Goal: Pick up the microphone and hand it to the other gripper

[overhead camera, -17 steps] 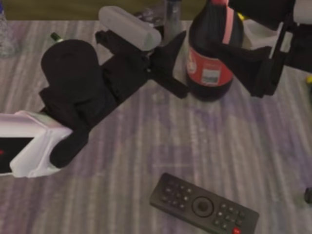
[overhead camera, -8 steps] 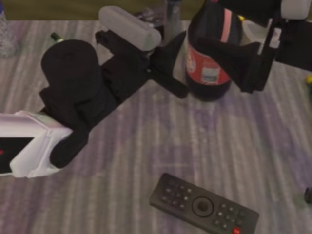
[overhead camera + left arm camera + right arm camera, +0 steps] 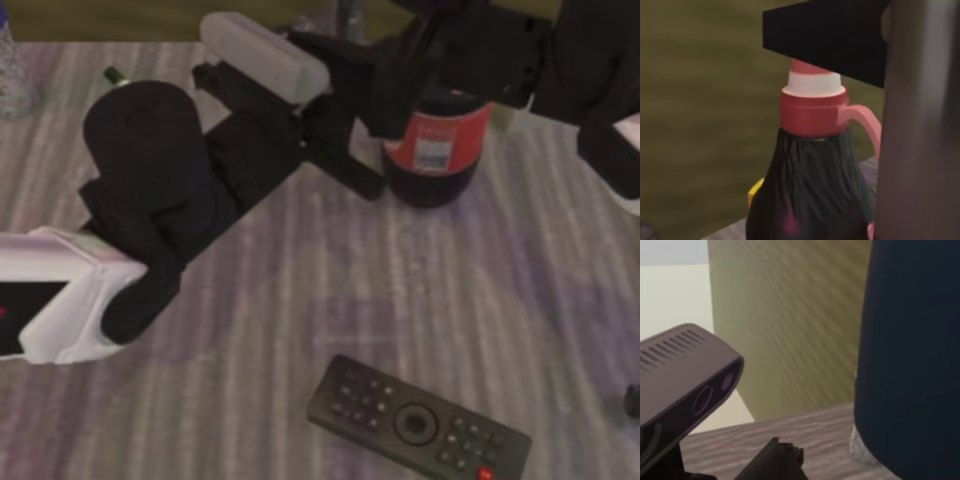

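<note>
My left gripper [image 3: 355,145] reaches from the lower left to the back middle of the table and holds the microphone upright. Only a sliver of the grey handle [image 3: 348,15] shows in the top view. That handle [image 3: 920,130] fills the near side of the left wrist view. The dark blue foam head [image 3: 910,340] looms in the right wrist view. My right gripper [image 3: 340,75] has come in from the right above the bottle. It is open, with its wedge fingers [image 3: 825,40] on either side of the microphone.
A dark cola bottle [image 3: 432,150] with a red cap [image 3: 812,107] stands right beside both grippers. A black remote [image 3: 417,420] lies near the front edge. A green-capped marker [image 3: 115,75] pokes out behind my left arm. A clear bottle [image 3: 10,80] stands at the back left.
My right arm has swept left across the bottle's top until its fingers reach the microphone. My left arm and the microphone have stayed still.
</note>
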